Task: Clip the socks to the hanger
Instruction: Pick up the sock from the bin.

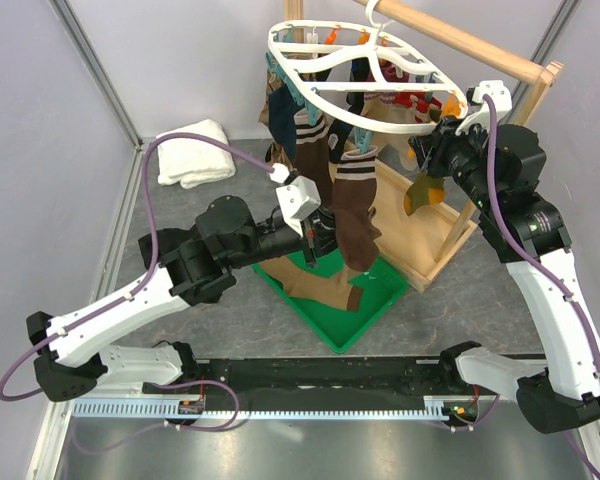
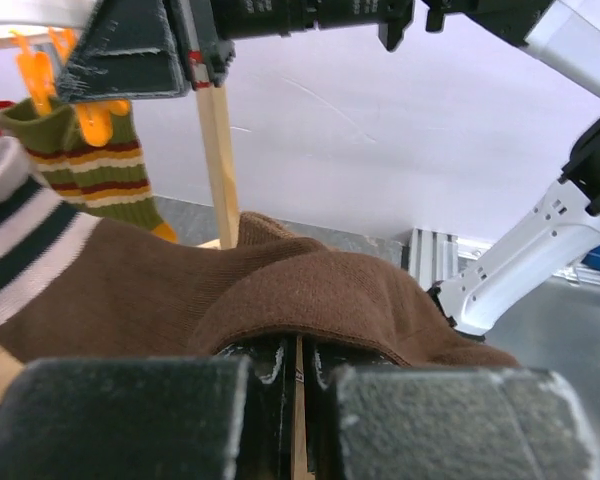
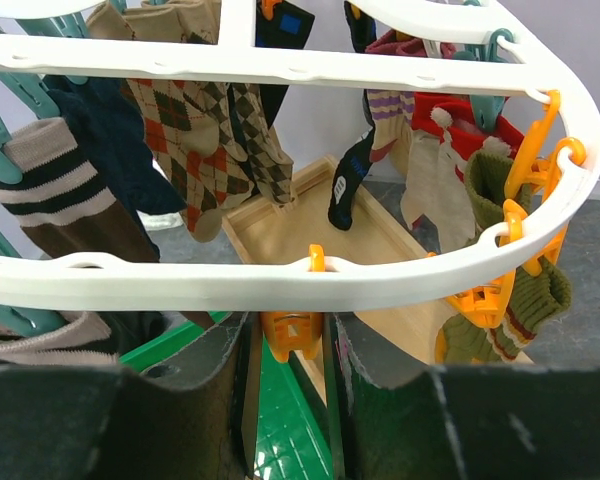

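Left gripper point(image 2: 298, 410): pressed together, pinching a brown sock point(image 2: 280, 290) with a white-and-dark striped cuff. The fabric folds over the fingertips and hides them.
Right gripper point(image 3: 290, 400): closed against an orange clip point(image 3: 292, 335) that hangs from the right-hand rim of the hanger point(image 3: 180, 270). The clip's lower end is hidden between the fingers.
Hanger: a white oval frame hung just right of centre from a wooden rail point(image 1: 460, 40), over the green tray point(image 1: 380, 300). Its hook is cut off at the top of the overhead view.
Socks: many hang from the frame, among them an argyle sock point(image 3: 205, 130), a navy sock point(image 3: 115, 130) and an olive striped sock point(image 2: 105, 185).
Hard to tell: brown fabric lies in the tray below the left gripper. Whether it belongs to the held sock is unclear.
In the way: hanging socks partly screen the left gripper from above, and the hanger rim crosses in front of the right gripper.
Around: a wooden base point(image 1: 435, 235) sits just right of the tray, and a folded white towel point(image 1: 192, 152) lies at the far left.
Writing: a blue patch point(image 3: 296, 20) on a dark sock, too small to read.
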### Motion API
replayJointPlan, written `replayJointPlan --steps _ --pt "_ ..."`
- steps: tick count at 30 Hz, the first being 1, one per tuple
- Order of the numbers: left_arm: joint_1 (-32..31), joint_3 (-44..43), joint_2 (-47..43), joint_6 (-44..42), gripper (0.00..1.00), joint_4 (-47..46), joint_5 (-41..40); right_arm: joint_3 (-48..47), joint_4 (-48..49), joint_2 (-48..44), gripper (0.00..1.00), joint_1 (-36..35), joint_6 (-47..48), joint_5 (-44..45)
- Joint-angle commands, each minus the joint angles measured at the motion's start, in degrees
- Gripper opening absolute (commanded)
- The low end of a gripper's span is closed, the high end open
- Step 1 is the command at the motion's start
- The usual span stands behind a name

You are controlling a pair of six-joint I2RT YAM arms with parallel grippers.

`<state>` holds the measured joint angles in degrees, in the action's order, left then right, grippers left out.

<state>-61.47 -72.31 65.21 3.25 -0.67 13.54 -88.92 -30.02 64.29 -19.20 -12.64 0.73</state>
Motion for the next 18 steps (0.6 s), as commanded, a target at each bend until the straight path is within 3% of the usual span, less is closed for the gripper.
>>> replayJointPlan --steps 1,6,11,18 --pt "0.04 -3.97 2.11 2.73 0.02 -4.17 8.76 -1.08 -3.2 0.39 0.0 -0.22 -0.63 -2.4" --pt "-2.93 -5.03 6.68 5.81 0.02 -5.65 18.26 -0.99 -3.12 0.48 0.0 -0.22 -0.54 -2.31" --pt "-8.39 -1.7 6.69 3.09 0.02 -6.1 20.38 -0.9 -3.2 0.75 0.0 -0.22 -0.36 -2.14" --pt "-11.91 3.14 1.77 -2.8 0.02 0.31 20.74 -0.99 -3.11 1.1 0.0 -0.13 -0.36 -1.87"
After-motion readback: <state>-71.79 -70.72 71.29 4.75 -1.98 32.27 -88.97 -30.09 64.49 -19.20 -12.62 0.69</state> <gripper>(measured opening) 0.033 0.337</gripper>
